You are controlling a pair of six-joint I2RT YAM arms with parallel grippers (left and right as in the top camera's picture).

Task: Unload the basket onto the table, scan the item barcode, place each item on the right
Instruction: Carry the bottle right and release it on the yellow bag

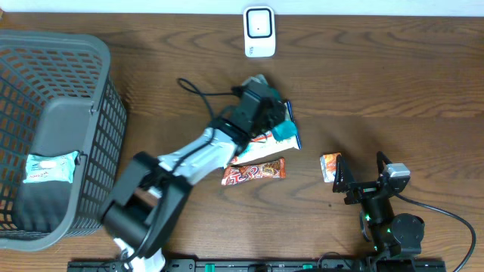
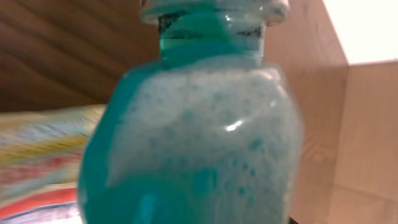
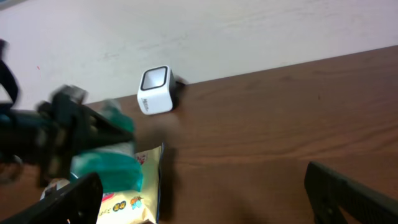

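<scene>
Bench [image 1: 393, 83] of dark brown wood, carrying the following. Clear bottle of teal liquid [image 2: 199, 137], foamy inside, near the bench centre, clamped in the left gripper [image 1: 272, 117], whose arm reaches in from the near left edge; the bottle sits over a white printed snack packet [image 1: 261, 145], contact between them not discernible. White square barcode scanner [image 1: 259, 30] with a dark window, at the far edge, apart from the bottle. Red-and-orange bar wrapper [image 1: 253, 172], lying flat just on the near side of the snack packet. Small orange packet [image 1: 330, 166], just beside the right gripper [image 1: 360, 168], which sits at the near right with fingers spread wide apart, holding nothing. Grey plastic mesh basket [image 1: 76, 45] at the far left, containing one pale teal-and-white packet [image 1: 50, 166] on its floor.
</scene>
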